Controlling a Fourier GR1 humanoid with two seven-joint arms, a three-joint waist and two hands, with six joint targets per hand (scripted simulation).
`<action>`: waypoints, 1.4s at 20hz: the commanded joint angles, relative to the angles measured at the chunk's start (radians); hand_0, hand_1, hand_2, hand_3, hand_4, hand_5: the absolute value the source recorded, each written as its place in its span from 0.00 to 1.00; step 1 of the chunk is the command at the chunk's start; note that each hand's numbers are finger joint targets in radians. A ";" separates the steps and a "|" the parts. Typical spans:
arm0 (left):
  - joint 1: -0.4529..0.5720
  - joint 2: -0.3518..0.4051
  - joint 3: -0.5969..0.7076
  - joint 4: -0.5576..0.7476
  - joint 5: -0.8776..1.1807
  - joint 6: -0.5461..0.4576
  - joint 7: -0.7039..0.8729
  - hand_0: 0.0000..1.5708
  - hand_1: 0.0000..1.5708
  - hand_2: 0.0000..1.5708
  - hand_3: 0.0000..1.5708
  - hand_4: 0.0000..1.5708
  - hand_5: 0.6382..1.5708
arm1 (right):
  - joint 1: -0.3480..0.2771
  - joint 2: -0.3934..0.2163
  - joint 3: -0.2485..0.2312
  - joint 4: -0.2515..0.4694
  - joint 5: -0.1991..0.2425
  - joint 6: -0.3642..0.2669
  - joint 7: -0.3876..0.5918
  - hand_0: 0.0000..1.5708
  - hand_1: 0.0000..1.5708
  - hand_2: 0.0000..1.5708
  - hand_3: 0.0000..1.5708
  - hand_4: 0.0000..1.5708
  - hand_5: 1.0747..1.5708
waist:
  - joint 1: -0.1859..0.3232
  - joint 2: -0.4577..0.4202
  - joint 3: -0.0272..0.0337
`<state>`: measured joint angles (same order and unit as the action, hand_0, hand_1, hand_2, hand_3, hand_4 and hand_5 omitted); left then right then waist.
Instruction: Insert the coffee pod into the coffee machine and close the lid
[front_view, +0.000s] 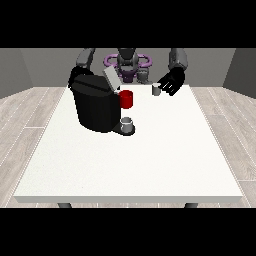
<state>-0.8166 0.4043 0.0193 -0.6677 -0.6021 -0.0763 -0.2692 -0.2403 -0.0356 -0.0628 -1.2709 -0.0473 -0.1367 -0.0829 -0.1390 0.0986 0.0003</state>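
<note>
The black coffee machine (96, 107) stands on the left half of the table, its grey lid (111, 78) tilted up and open. A small grey cup (128, 124) sits on the machine's base, under the spout. The small grey coffee pod (156, 90) stands near the table's far edge. The hand at the view's right (171, 84) hovers just right of the pod, its fingers spread towards it and touching or nearly touching it. The hand at the view's left (75, 78) is mostly hidden behind the machine's top corner.
The machine's red pod holder juts from its side, above the grey cup. The white table (130, 165) stretches wide towards the camera. The robot's torso is behind the far edge.
</note>
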 joint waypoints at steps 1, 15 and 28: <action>-0.029 0.016 0.012 -0.018 0.001 -0.055 0.014 0.80 0.80 0.85 0.82 0.35 1.00 | 0.015 0.003 0.007 -0.009 -0.004 0.006 0.009 0.00 0.00 0.00 0.00 0.32 1.00 | -0.015 -0.021 -0.0002; -0.252 0.057 0.098 0.002 0.011 -0.067 0.151 0.77 0.77 0.79 0.76 0.31 1.00 | -0.046 0.031 0.062 -0.068 0.044 -0.046 0.030 0.00 0.00 0.00 0.00 0.33 1.00 | -0.104 0.057 -0.0002; -0.356 0.037 0.085 0.006 -0.033 -0.028 0.166 0.81 0.81 0.83 0.79 0.31 1.00 | -0.116 0.020 0.029 -0.073 0.040 -0.061 0.010 0.00 0.00 0.00 0.00 0.31 1.00 | -0.144 0.159 0.0001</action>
<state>-1.1489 0.4588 0.1169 -0.6563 -0.6170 -0.1207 -0.1108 -0.3402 -0.0374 -0.0316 -1.3577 -0.0169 -0.1693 -0.0508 -0.2895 0.2321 0.0001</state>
